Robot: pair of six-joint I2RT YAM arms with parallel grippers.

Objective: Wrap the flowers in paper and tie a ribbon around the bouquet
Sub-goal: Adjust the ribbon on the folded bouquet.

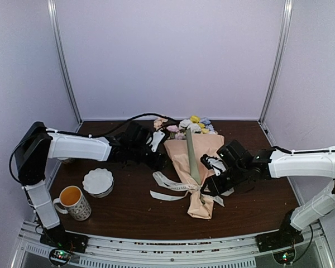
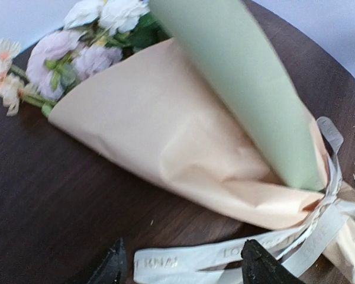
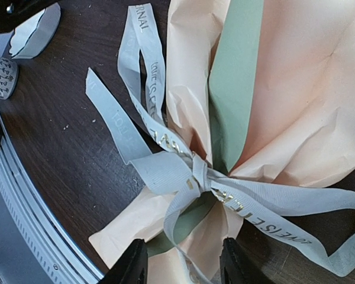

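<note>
Pale lilac-white panel walls point(image 1: 167, 56) enclose a dark brown wood-grain surface point(image 1: 134, 215). At centre lies the bouquet point(image 1: 204, 146), flat on the surface. It is a matte peach-tan paper cone point(image 2: 165, 136), softly creased, with a smooth sage-green paper strip point(image 1: 191, 156) running its length. Its mouth faces the far wall and its crumpled narrow end faces the near edge.

The left hand point(image 2: 186, 267) sits just left of the cone, black fingers spread wide. A ribbon tail lies on the surface between them, and nothing is gripped.

The right hand point(image 3: 182, 265) has its fingers apart over the crumpled paper end below the knot; contact cannot be told.

A flat, finely ribbed cream-white ribbon point(image 3: 183, 171) with printed lettering is knotted round the cone's narrow neck. Its loops and tails splay to both sides.

Ruffled pastel flower heads point(image 1: 188, 124) in pink, white, yellow and blue cluster at the cone's mouth.

Front left stand a white scalloped ceramic bowl point(image 1: 97, 182) and a patterned mug point(image 1: 73, 202) holding orange liquid.
</note>
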